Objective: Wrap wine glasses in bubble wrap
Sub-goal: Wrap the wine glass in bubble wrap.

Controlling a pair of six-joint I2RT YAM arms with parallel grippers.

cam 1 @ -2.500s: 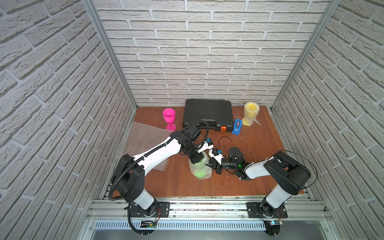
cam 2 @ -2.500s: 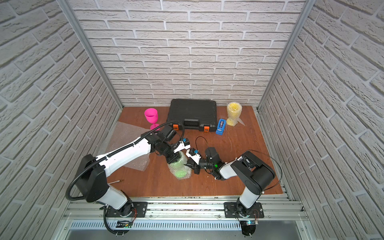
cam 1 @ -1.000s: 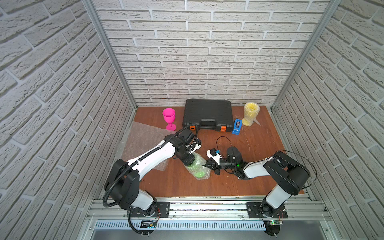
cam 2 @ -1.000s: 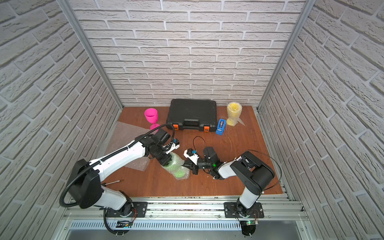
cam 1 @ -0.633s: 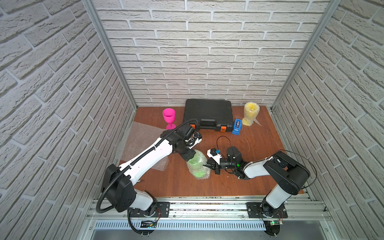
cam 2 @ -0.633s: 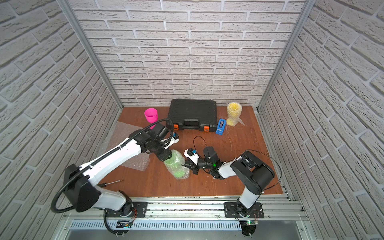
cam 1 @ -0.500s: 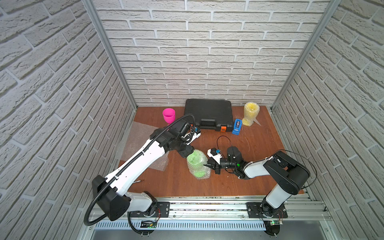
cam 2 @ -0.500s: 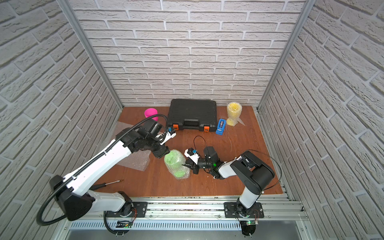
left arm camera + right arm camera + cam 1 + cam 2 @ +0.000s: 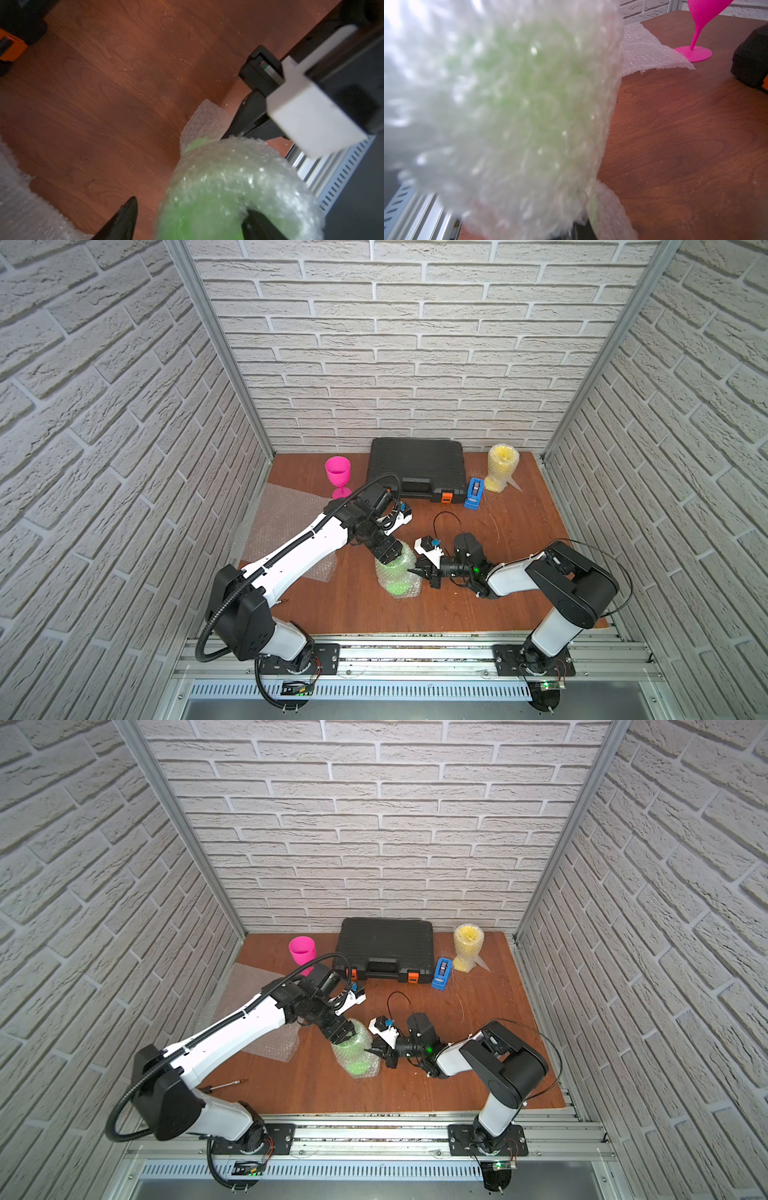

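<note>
Green goblet (image 9: pixel 395 585), swathed in wrap (image 9: pixel 410 562), sits mid-table (image 9: pixel 523 526). The left gripper (image 9: pixel 390 556) is at the goblet's upper end, jaws wide, with one finger (image 9: pixel 124 220) outside and clear of the wrap. The right gripper (image 9: pixel 419 572) is closed, pinching the wrap's side.

Above the green goblet (image 9: pixel 353 1052) hangs the left gripper (image 9: pixel 343 1032); right gripper (image 9: pixel 374 1049) nips bubble wrap (image 9: pixel 369 1068).

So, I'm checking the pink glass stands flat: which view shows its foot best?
Right wrist: the pink glass's foot lies flat on the table, close up. Both top views show the glass small; left wrist misses it.
</note>
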